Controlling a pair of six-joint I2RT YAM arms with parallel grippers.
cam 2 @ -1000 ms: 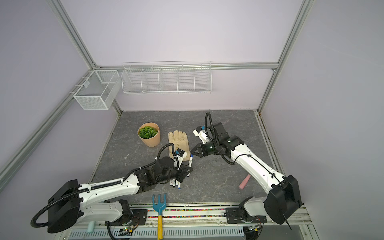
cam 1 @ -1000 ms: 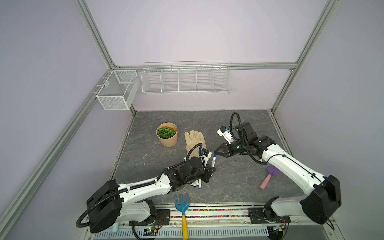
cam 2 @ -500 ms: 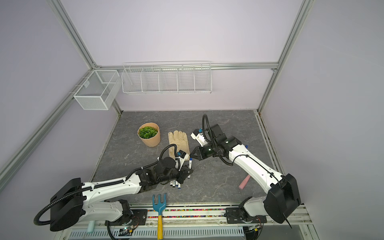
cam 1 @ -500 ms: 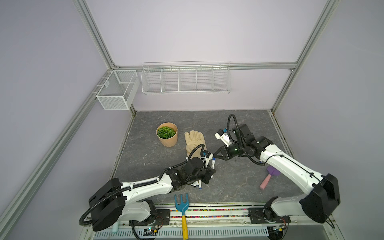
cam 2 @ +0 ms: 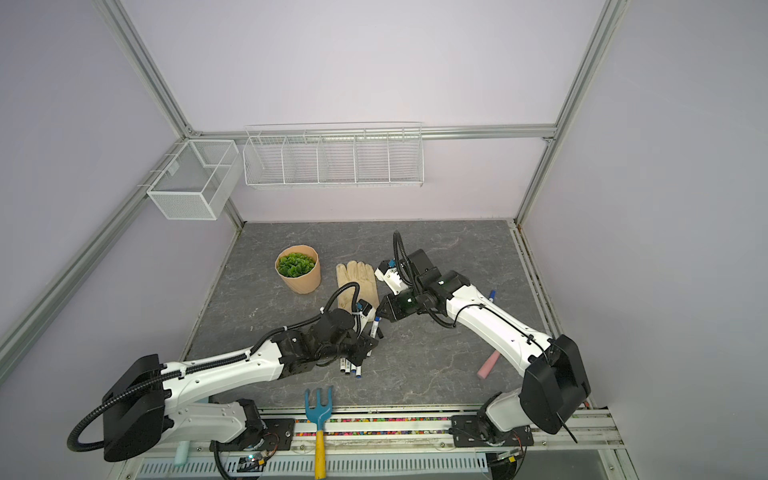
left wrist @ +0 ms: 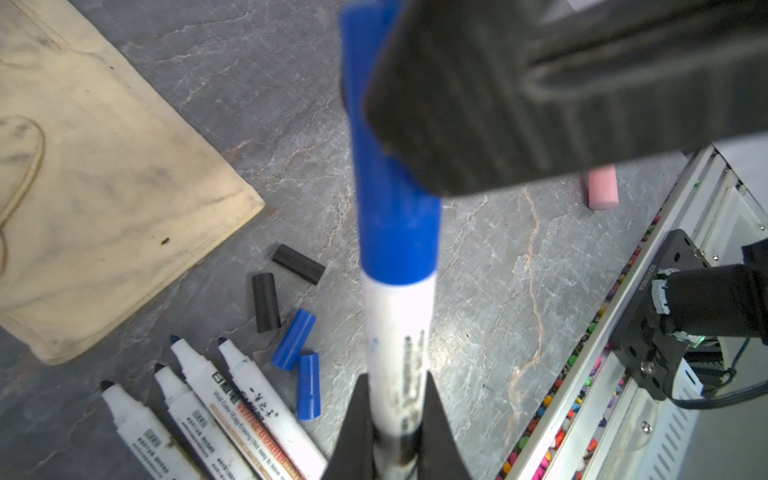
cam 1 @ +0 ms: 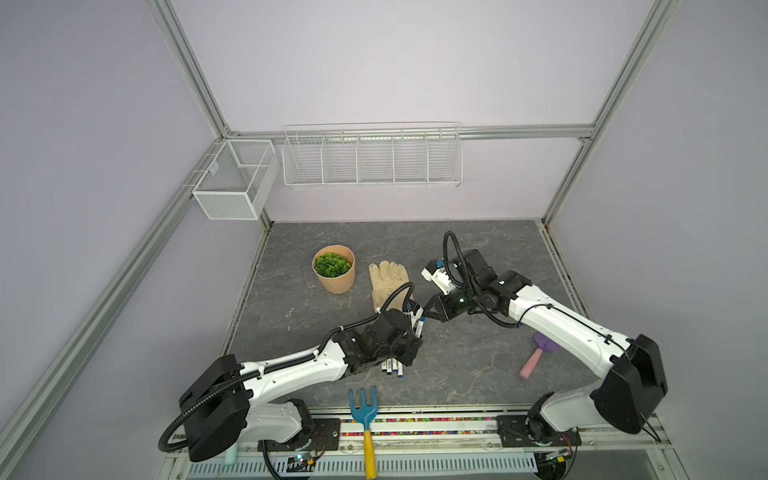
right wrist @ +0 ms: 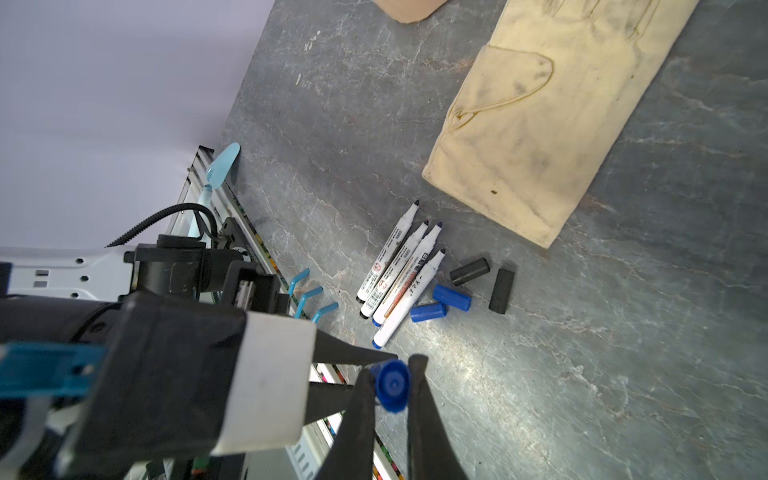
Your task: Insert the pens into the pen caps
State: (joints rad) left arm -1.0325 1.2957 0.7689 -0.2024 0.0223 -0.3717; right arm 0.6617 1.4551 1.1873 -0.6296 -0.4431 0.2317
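Left wrist view is showing the left gripper (left wrist: 395, 399) clamping narrowly on the white barrel of the held pen (left wrist: 397, 332), which is sticking straight out from between its jaws. The blue cap (left wrist: 392, 216) is sitting over the pen's outer end, its rim meeting the white barrel. A black finger of the right gripper (right wrist: 390, 386) is pressing against the cap's side. Whether the cap is fully seated I cannot tell. Right wrist view is showing the right gripper squeezing tightly on that cap, seen end-on between its two fingertips.

In both top views the two grippers are meeting above the middle of the table (cam 1: 457, 374), just near of the cuff of the glove (cam 1: 388, 278), with the pen bridging them.

Four loose pens (right wrist: 399, 274) are lying side by side on the table under the left gripper, uncapped, tips pointing toward the glove. The loose caps (right wrist: 452, 297), two blue and two black, are lying just beside those pens, close to the glove's cuff and apart from both grippers.
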